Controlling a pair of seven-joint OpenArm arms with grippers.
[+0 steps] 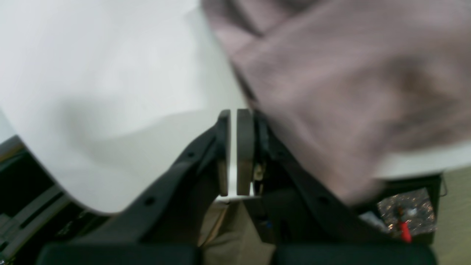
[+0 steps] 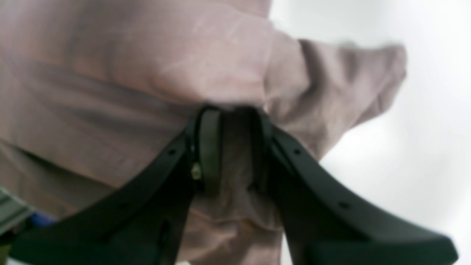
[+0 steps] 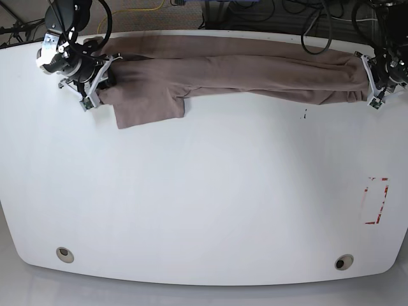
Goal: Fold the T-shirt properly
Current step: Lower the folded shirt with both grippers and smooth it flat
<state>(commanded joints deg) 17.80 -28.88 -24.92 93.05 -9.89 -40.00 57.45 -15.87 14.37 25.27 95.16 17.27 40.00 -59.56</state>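
Observation:
The taupe T-shirt (image 3: 242, 70) lies stretched in a long band along the far edge of the white table (image 3: 204, 191), with a sleeve flap hanging toward the front at its left end. My right gripper (image 3: 102, 75) is at that left end. In the right wrist view it (image 2: 230, 110) is shut on a fold of the T-shirt (image 2: 147, 73). My left gripper (image 3: 371, 83) is at the band's right end. In the left wrist view it (image 1: 233, 112) is shut to a thin slit with no cloth between the pads. The T-shirt (image 1: 331, 92) lies against its right finger.
A red dashed rectangle (image 3: 376, 201) is marked on the table near the right edge. Two round holes (image 3: 64, 254) (image 3: 344, 262) sit near the front edge. Cables and stands crowd the floor behind the table. The table's rim (image 1: 92, 206) runs just below my left gripper.

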